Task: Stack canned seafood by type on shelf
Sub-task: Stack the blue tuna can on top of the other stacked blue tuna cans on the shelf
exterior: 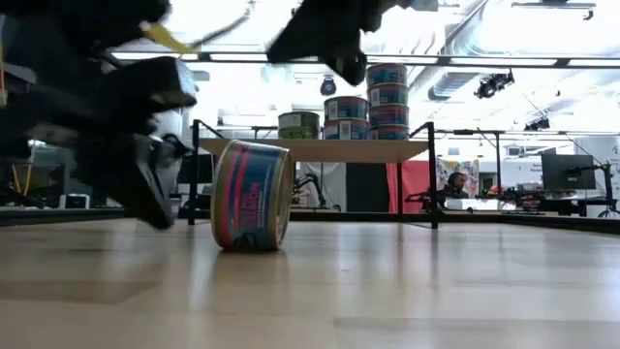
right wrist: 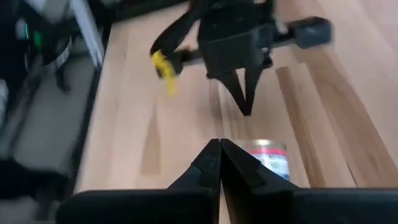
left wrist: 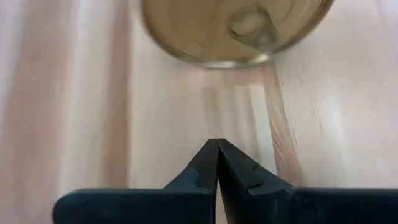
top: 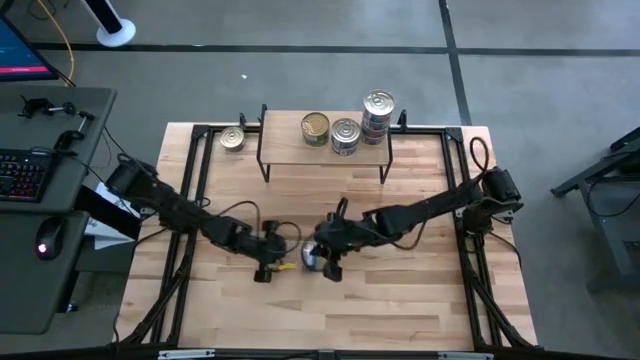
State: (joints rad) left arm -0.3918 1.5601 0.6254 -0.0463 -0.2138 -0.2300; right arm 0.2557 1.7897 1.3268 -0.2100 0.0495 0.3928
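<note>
One tin (exterior: 250, 208) with a red and blue label stands on its curved side wall on the table (top: 400, 300), between my two grippers (top: 312, 258). Its gold pull-tab lid (left wrist: 236, 31) faces my left gripper (left wrist: 217, 146), which is shut, low over the table, a short gap away. My right gripper (right wrist: 219, 149) is shut too and hangs above the tin (right wrist: 268, 158), clear of it (exterior: 334, 44). The shelf (top: 325, 150) stands at the far edge. It bears a gold tin (top: 315, 128), a silver-lidded stack (top: 345, 135) and a taller stack (top: 378, 110).
Another tin (top: 232, 138) lies flat on the table left of the shelf. A black frame (top: 195, 160) runs along the table's left, right and far edges. Bare wood lies between the shelf and the grippers. A desk with a keyboard (top: 25, 175) stands beyond the table's left edge.
</note>
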